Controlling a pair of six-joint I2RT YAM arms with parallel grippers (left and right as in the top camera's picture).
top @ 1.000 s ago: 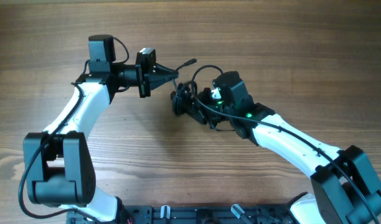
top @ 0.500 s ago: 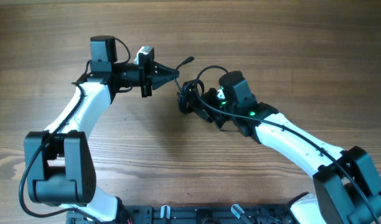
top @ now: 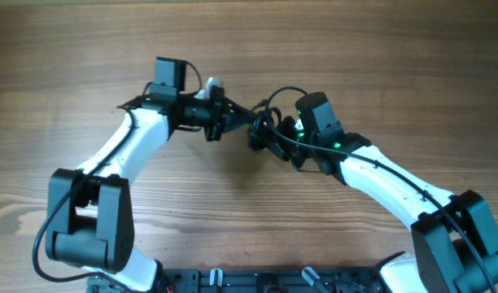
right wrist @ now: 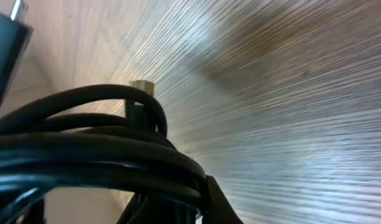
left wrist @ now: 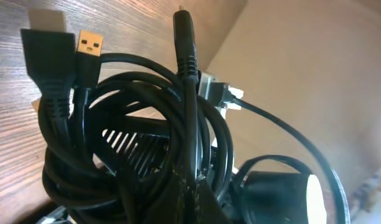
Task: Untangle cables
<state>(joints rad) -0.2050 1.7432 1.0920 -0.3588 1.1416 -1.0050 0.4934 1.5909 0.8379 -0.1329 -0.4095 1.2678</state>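
The cables [top: 259,124] are a bunch of black cords held up between both arms near the table's middle. My left gripper [top: 236,114] reaches in from the left and is shut on one strand of the bunch. In the left wrist view the cables [left wrist: 134,124] fill the frame, with a gold USB plug [left wrist: 91,43], a flat black plug [left wrist: 46,50] and a round barrel plug [left wrist: 184,31] sticking up above my left gripper [left wrist: 190,194]. My right gripper [top: 268,138] is shut on the bunch from the right. The right wrist view shows the cables [right wrist: 91,152] lying across my right gripper [right wrist: 181,208].
The wooden table [top: 233,212] lies bare around the bunch. One cable loop [top: 283,91] arches over the right wrist. Both arm bases stand at the near edge.
My left arm has swung right and turned its wrist, closing in on the bunch. My right gripper has carried the bunch a little to the right and down.
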